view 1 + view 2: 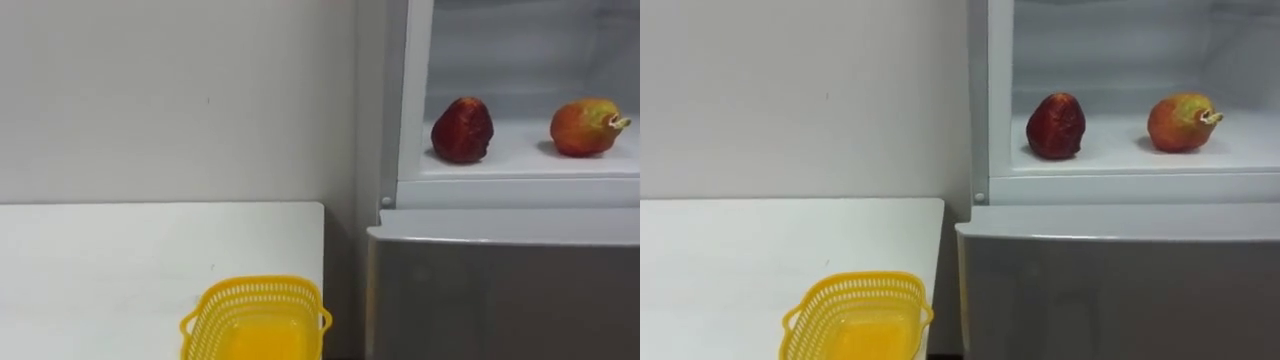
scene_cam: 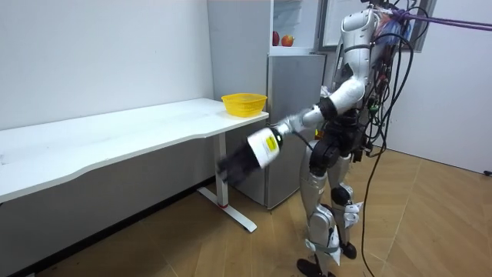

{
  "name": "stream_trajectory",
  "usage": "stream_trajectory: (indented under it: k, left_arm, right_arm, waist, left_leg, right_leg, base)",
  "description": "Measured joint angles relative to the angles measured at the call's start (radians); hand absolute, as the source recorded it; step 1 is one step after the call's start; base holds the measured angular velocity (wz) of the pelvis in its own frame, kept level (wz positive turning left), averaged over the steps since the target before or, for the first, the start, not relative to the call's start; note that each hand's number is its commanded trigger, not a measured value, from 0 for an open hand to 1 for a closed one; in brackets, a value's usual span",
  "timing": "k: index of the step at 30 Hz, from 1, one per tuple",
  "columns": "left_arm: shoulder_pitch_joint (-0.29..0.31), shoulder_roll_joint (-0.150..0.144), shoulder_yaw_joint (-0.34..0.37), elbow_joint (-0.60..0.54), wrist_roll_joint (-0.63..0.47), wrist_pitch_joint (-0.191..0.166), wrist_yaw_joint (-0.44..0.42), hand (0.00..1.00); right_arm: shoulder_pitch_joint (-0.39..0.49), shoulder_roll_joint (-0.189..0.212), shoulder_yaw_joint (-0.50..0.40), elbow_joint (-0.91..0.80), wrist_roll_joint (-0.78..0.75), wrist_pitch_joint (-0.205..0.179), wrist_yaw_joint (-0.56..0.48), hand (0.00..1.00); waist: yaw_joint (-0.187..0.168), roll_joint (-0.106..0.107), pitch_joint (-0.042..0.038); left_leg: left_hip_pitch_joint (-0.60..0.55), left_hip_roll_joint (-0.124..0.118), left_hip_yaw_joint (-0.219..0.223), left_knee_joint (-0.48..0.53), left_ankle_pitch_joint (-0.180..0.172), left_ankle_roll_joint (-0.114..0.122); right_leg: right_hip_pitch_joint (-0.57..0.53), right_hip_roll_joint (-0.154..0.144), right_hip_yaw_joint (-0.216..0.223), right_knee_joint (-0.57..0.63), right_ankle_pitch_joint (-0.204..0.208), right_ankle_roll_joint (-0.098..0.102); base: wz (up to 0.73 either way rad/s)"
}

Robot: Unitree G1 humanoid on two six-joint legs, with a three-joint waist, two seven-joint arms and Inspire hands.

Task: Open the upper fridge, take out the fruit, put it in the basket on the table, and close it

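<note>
two fruits rest on the upper fridge shelf (image 1: 520, 152) at the upper right of the frame: a dark red fruit (image 1: 461, 130) and, well apart on its right, an orange-red fruit (image 1: 585, 127) with a stub of stem. the compartment is open. a yellow basket (image 1: 255, 315) sits on the white table (image 1: 120, 260) at the lower middle. in the room view the robot stands before the fridge. its left hand (image 2: 234, 165) is low and out toward the frame's left, too smeared to tell whether the fingers are apart or curled. from so low, a reach could clip the table edge or basket. a glancing touch would likely roll a round fruit off the shelf.
</note>
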Motion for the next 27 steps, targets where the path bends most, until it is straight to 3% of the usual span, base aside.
stream_trajectory:
  k: [5,9,11,16,20,27]
  left_arm:
    - [-0.011,-0.019,-0.094,0.324,0.038,0.029,-0.187,0.0]
    - [-0.001,-0.037,-0.116,0.444,0.168,0.077,-0.316,0.0]
    - [0.001,-0.038,-0.186,0.466,0.32,0.118,-0.384,0.0]
    - [-0.062,-0.037,-0.326,0.481,0.505,0.164,-0.502,0.0]
    - [-0.12,-0.037,-0.357,0.478,0.569,0.172,-0.563,0.0]
    - [-0.133,-0.032,-0.372,0.471,0.605,0.194,-0.588,0.0]
  right_arm:
    - [-0.011,0.003,-0.002,0.022,-0.032,-0.001,0.011,0.0]
    - [-0.014,0.005,0.001,0.034,-0.069,0.0,0.029,0.0]
    - [-0.018,0.004,0.019,0.033,-0.073,0.0,0.037,0.0]
    - [-0.048,0.019,0.093,0.049,-0.072,-0.001,0.045,0.0]
    - [-0.067,0.027,0.126,0.069,-0.072,0.001,0.048,0.0]
    - [-0.067,0.033,0.157,0.072,-0.067,0.022,0.046,0.0]
  waist:
    - [-0.004,0.0,0.0039]
    - [-0.008,-0.002,0.0051]
    - [-0.01,-0.006,0.0075]
    - [-0.055,-0.019,0.0094]
    - [-0.065,-0.025,0.0098]
    - [-0.081,-0.036,0.0079]
  left_leg:
    - [0.019,0.001,0.007,-0.006,-0.001,0.001]
    - [0.018,0.003,0.006,-0.007,-0.001,0.0]
    - [0.014,0.002,0.004,-0.004,-0.001,0.0]
    - [-0.003,0.0,-0.007,0.009,-0.001,0.001]
    - [-0.004,0.001,0.001,0.007,-0.001,0.001]
    - [-0.01,0.001,0.014,0.007,-0.001,0.0]
  right_leg:
    - [0.018,0.0,0.002,-0.01,0.0,0.0]
    - [0.02,0.002,0.0,-0.014,0.0,0.0]
    - [0.018,0.0,-0.004,-0.015,0.0,-0.001]
    - [0.017,-0.003,-0.02,-0.013,0.0,0.0]
    - [0.008,0.0,-0.009,-0.012,-0.001,0.0]
    - [-0.002,0.001,0.009,-0.012,0.0,0.0]
  base:
    - [-0.01]
    - [0.02]
    - [0.06]
    - [0.12]
    - [-0.08]
    - [-0.06]
